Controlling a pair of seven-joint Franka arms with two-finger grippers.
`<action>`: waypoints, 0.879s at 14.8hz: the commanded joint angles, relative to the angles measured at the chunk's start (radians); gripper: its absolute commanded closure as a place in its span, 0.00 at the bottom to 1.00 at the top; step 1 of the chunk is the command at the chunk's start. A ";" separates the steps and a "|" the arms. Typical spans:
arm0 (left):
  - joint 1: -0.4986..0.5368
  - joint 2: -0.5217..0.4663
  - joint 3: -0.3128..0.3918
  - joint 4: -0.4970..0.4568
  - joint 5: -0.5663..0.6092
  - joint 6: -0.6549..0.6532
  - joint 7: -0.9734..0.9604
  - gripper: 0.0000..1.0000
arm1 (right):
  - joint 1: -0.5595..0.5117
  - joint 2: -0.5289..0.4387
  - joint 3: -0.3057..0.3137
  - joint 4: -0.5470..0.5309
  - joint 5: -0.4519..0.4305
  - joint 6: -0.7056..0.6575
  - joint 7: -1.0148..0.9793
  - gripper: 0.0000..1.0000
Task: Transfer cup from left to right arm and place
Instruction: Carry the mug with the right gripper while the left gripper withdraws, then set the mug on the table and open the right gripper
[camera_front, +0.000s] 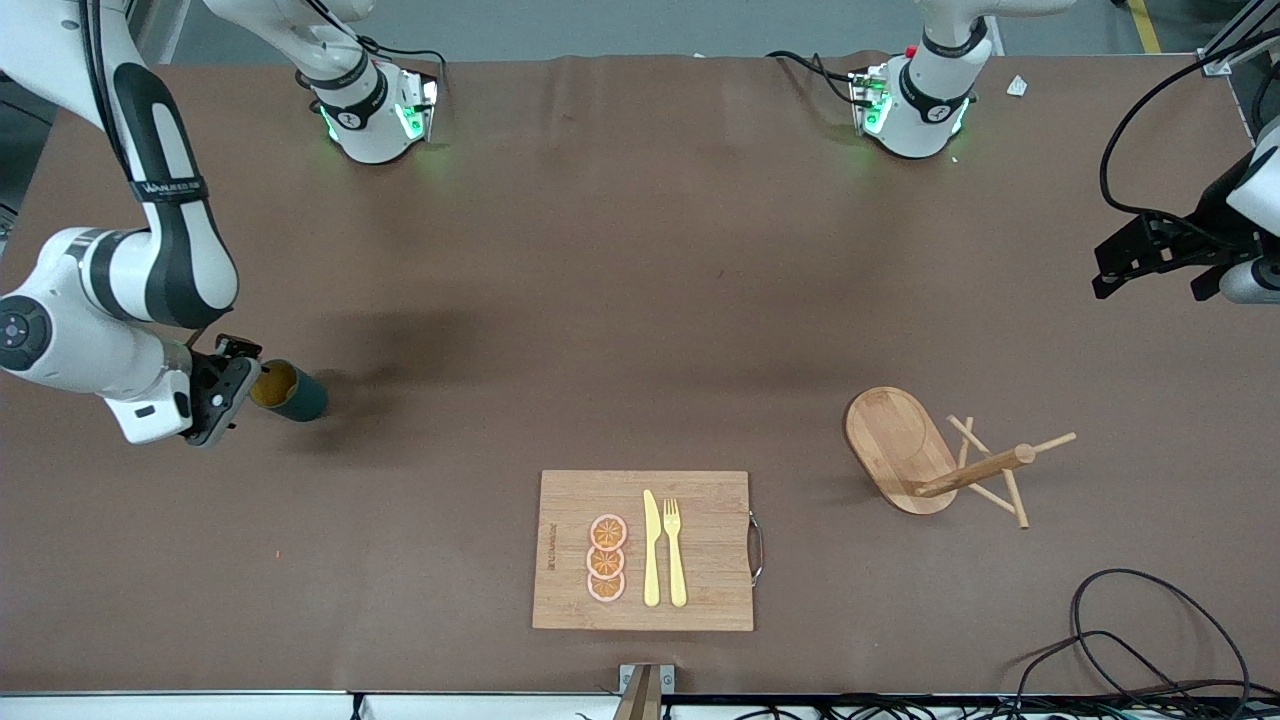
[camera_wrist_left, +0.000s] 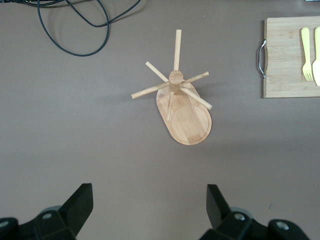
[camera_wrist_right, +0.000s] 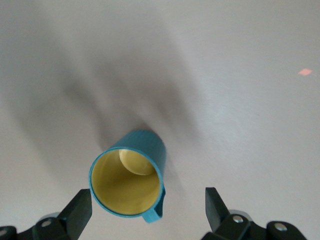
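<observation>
Front view: the cup (camera_front: 290, 392) stands on the table toward the right arm's end, well apart from the board (camera_front: 645, 550), right gripper (camera_front: 228, 385) just beside it. Left wrist view: left gripper (camera_wrist_left: 150, 210) spread wide over the rack (camera_wrist_left: 185, 115). Right wrist view: cup (camera_wrist_right: 129, 177) apparently untouched between wide fingers (camera_wrist_right: 77, 212)

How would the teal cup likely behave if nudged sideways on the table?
The cup looks rigid and stands upright, so it would probably slide rather than roll. Its glossy wall may be slippery. Its side handle could make it turn when pushed.

Brown-covered table (camera_front: 640, 250); grey floor (camera_front: 620, 25) above.
</observation>
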 joint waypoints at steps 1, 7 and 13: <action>0.008 -0.014 -0.002 -0.009 -0.015 0.007 0.013 0.00 | -0.005 -0.028 0.005 0.034 0.006 -0.034 0.091 0.00; -0.001 -0.014 -0.002 -0.009 -0.012 0.007 0.003 0.00 | 0.004 -0.025 0.006 0.230 -0.007 -0.313 0.523 0.00; 0.003 -0.002 0.000 -0.009 -0.007 0.009 0.007 0.00 | -0.005 -0.066 0.005 0.292 -0.003 -0.423 0.960 0.00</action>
